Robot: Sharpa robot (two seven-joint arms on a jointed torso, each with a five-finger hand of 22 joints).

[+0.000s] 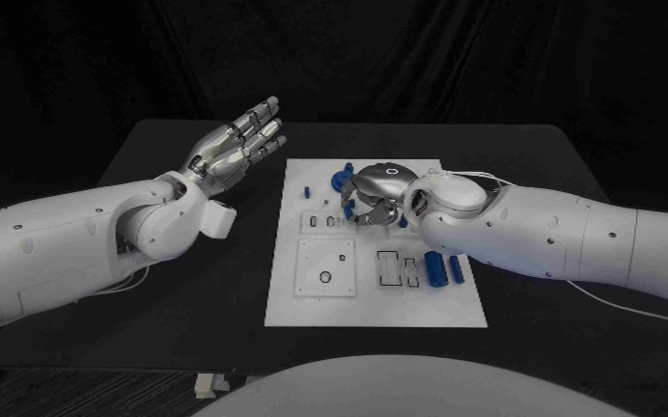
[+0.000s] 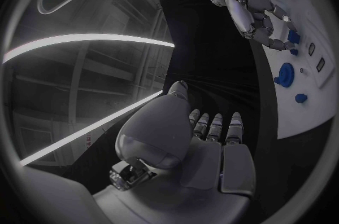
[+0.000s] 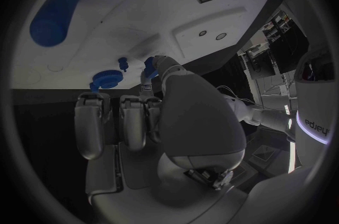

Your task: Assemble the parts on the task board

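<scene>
The right hand (image 1: 374, 200) hangs over the upper middle of the task board (image 1: 375, 313), fingers curled downward among the small blue parts; in the right wrist view a small blue piece (image 3: 149, 67) sits right at the fingertips, but I cannot tell whether it is pinched or only touched. Just beyond those fingertips lie a toothed blue disc (image 3: 106, 77) and a tiny blue peg (image 3: 123, 61), and farther off a long blue cylinder (image 3: 56, 11) rests flat on the white plate. The left hand (image 1: 236, 147) is raised beside the board's left edge, well clear of it, fingers straight and spread, holding nothing. The board itself lies flat in the middle of the black surface (image 1: 181, 311), white, with rectangular recesses and small holes, and two more blue cylinders (image 1: 443, 268) lying side by side near its right edge. The parts look like hard moulded plastic: light, stiff, smooth enough to slip, and unlikely to break. The small ones probably want a fingertip pinch across their sides; the cylinders a grip around the middle.
</scene>
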